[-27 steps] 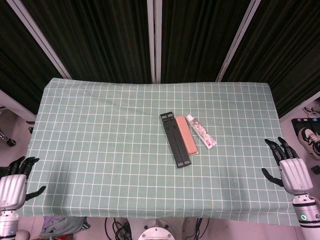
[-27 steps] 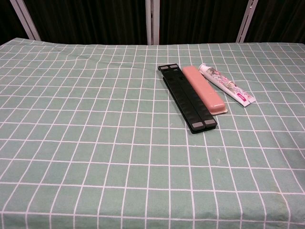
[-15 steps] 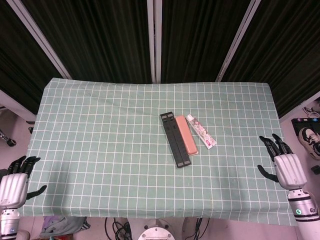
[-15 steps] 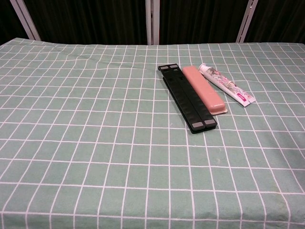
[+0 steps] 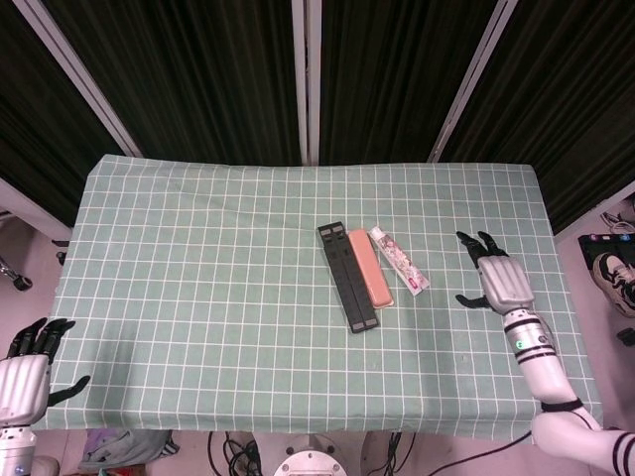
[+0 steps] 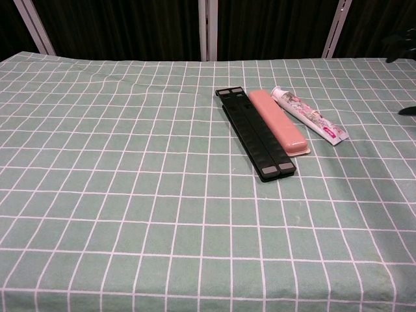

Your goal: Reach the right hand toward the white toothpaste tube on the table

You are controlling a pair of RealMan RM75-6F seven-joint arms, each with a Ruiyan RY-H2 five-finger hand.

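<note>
Tabletop (image 5: 198,258) covered by a green cloth with a white grid; cloth hangs over the front edge. Behind the far edge, dark pleated curtains (image 5: 198,69) split by pale metal posts (image 5: 308,74). Shoes (image 5: 617,266) on the floor past the right edge.

Items on the cloth, three, side by side right of centre, all slanting the same way:
- one black bar (image 5: 347,276), two long halves joined, leftmost
- one pink case (image 5: 369,267), touching or just beside the bar
- one tube (image 5: 399,261), white with a printed pattern and pink tail end, cap toward the far edge, just right of the case

Hands, two:
- right hand (image 5: 496,279) above the cloth near the right edge, fingers spread and pointing to the far edge, holding nothing, apart from the tube; in the chest view only dark fingertips (image 6: 398,45) show at the right border
- left hand (image 5: 25,372) off the front left corner, beside the cloth, fingers apart, holding nothing
</note>
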